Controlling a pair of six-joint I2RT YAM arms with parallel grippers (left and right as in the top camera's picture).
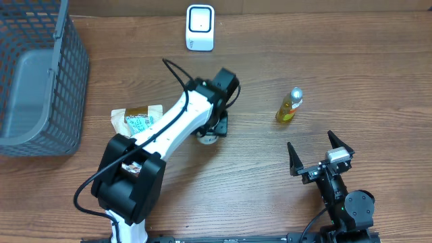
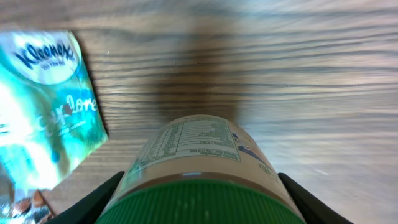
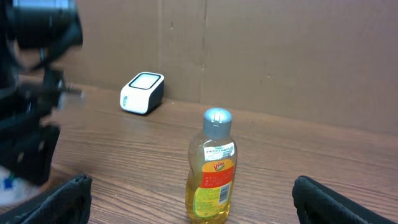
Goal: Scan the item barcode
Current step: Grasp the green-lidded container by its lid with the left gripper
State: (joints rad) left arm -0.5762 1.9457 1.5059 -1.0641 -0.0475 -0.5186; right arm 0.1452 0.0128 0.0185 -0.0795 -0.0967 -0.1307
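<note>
A jar with a green ribbed lid and a pale printed label fills the lower middle of the left wrist view. My left gripper has a black finger close against each side of it, and no gap shows. From overhead, the left gripper hangs over the jar at mid-table. The white barcode scanner stands at the table's far edge and also shows as the scanner in the right wrist view. My right gripper is open and holds nothing.
A teal tissue pack lies just left of the jar, tissue pack from overhead. A yellow dish-soap bottle stands upright ahead of the right gripper, bottle. A grey-blue plastic basket occupies the left edge.
</note>
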